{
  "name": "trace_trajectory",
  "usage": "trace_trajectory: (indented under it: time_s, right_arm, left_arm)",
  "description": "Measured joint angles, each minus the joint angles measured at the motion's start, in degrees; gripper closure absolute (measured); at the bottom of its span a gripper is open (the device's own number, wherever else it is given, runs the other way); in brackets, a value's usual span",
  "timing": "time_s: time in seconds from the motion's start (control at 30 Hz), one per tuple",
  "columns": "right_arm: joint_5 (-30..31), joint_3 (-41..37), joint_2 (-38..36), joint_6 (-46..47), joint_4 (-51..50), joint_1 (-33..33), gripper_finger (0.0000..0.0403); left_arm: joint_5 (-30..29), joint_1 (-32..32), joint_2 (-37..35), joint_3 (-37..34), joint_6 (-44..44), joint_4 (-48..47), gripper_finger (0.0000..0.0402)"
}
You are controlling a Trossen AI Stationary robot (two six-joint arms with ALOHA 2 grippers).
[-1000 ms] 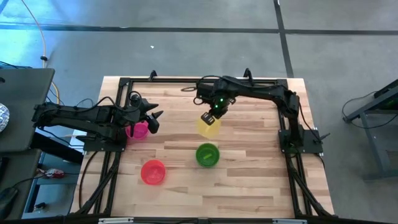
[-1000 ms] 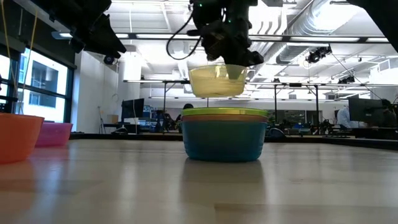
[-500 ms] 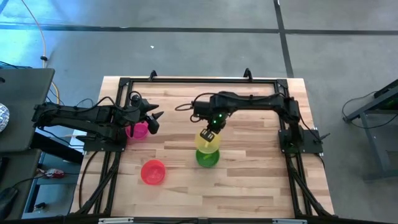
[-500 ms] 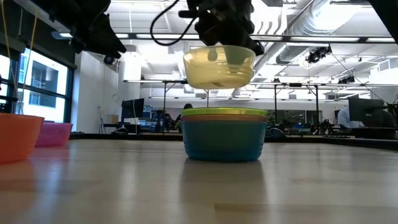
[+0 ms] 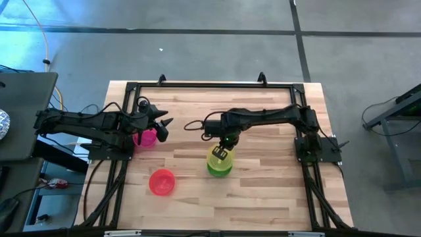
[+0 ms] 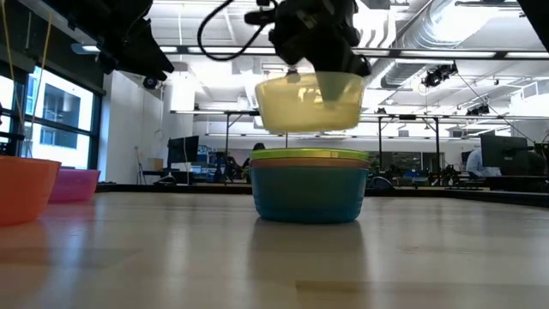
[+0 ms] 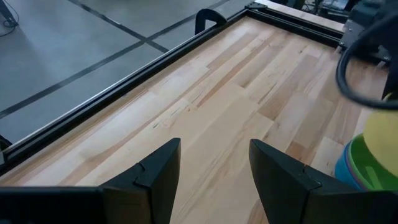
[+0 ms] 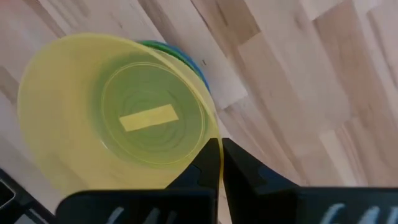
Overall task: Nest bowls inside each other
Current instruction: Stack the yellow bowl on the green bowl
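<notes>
From above I see the yellow bowl over the green-topped stack; only the low view shows me air between them. Around the stack the table is bare. My right gripper pinches the yellow rim. The left gripper, fingers apart, waits over the pink bowl; the red bowl stands alone.

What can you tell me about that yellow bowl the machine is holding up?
The yellow bowl is small, round, translucent plastic with a pale rectangular mark on its bottom. It hangs upright in the air, just above the stacked bowls and not touching them. The right gripper pinches its rim, one finger inside and one outside. Nothing else touches it.
</notes>
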Motion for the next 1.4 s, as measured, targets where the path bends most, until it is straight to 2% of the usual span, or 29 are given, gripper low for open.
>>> trace_trajectory:
  time_s: [0.17, 0.5, 1.4]
  right_arm:
    - [-1.0, -4.5, 0.0, 1.7, 2.6, 0.8, 0.0403]
    - [-0.8, -5.4, 0.0, 2.2, 9.5, 0.9, 0.0403]
    - [-0.3, -5.4, 0.0, 1.7, 8.0, 1.3, 0.0403]
  left_arm:
    - [0.0, 0.0, 0.0, 0.0, 0.0, 0.0, 0.0220]
    - [0.0, 0.0, 0.0, 0.0, 0.0, 0.0, 0.0220]
    - [0.0, 0.0, 0.0, 0.0, 0.0, 0.0, 0.0220]
